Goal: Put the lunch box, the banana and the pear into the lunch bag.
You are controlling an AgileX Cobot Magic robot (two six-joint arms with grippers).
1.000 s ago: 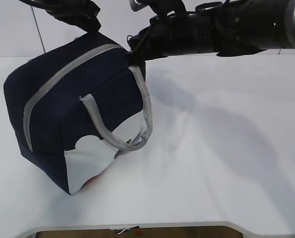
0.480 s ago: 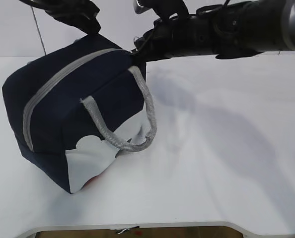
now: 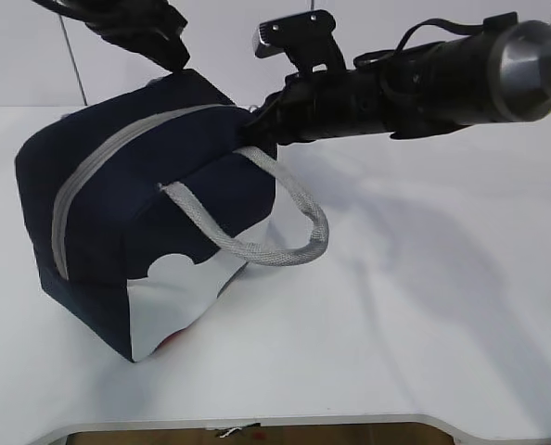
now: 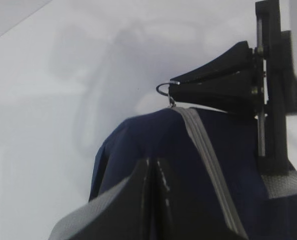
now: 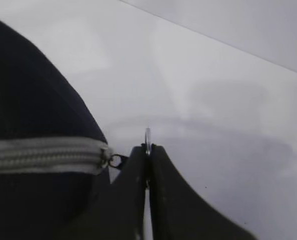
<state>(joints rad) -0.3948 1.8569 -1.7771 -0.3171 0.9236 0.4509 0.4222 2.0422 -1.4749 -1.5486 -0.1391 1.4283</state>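
The navy lunch bag (image 3: 136, 204) stands tilted on the white table (image 3: 424, 306), its grey zipper (image 3: 118, 148) running shut across the top. My left gripper (image 3: 169, 56) is shut on the bag's fabric at the far top edge; in the left wrist view its fingertips (image 4: 151, 162) pinch the navy cloth (image 4: 128, 145). My right gripper (image 3: 255, 120) is shut on the zipper's ring pull (image 5: 147, 136) at the bag's right top corner, with the ring (image 4: 162, 89) sticking out of the closed tips. The lunch box, banana and pear are out of view.
A grey webbing handle (image 3: 275, 250) droops from the bag's front toward the right. A white corner panel (image 3: 173, 297) faces the table's front edge (image 3: 257, 422). The right arm (image 3: 424, 79) stretches across above the table's back right.
The bag has shifted and tilted slightly to the right. Its front handle has swung out and slightly up to the right. The right arm has rolled while still holding the ring pull.
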